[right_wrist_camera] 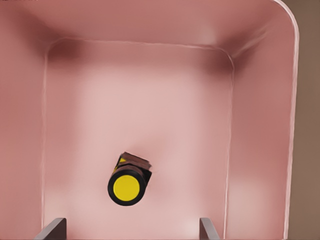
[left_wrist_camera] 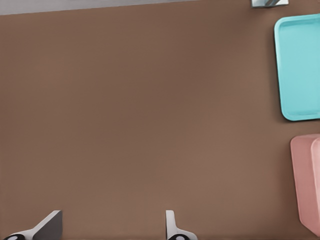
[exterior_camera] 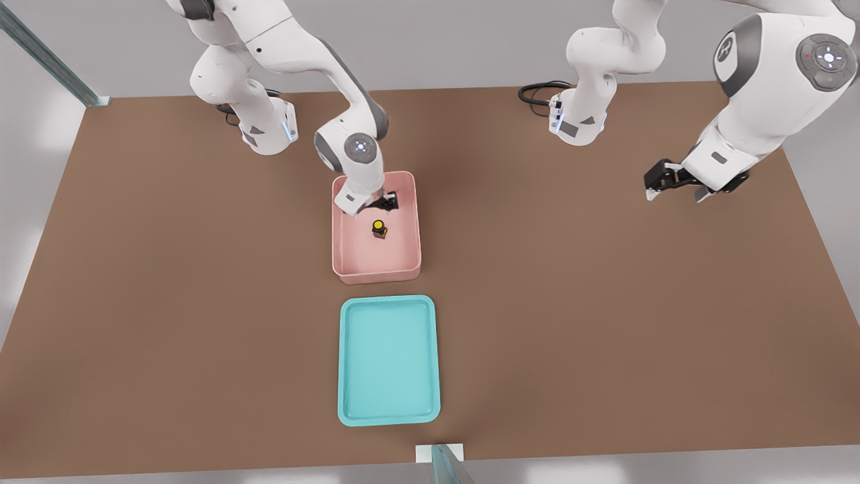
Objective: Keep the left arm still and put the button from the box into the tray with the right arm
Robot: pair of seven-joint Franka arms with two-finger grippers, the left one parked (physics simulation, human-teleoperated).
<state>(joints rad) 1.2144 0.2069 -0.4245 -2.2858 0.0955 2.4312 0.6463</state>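
Inside the pink box (exterior_camera: 349, 259), the yellow-capped button (exterior_camera: 379, 230) stands upright just beneath the right arm's gripper (exterior_camera: 388, 202), jaws spread apart, not touching it.

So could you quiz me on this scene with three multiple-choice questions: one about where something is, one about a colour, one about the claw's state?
1. Where is the button?
A. in the tray
B. in the box
C. on the bare table

2. What colour is the tray?
A. cyan
B. pink
C. yellow

3. How is the working claw?
A. shut on the button
B. open above the box
C. parked over the tray

Answers:
1 B, it stands on the pink floor.
2 A, its whole surface is turquoise.
3 B, the right wrist view shows its fingers spread wide apart, with the button untouched between them.
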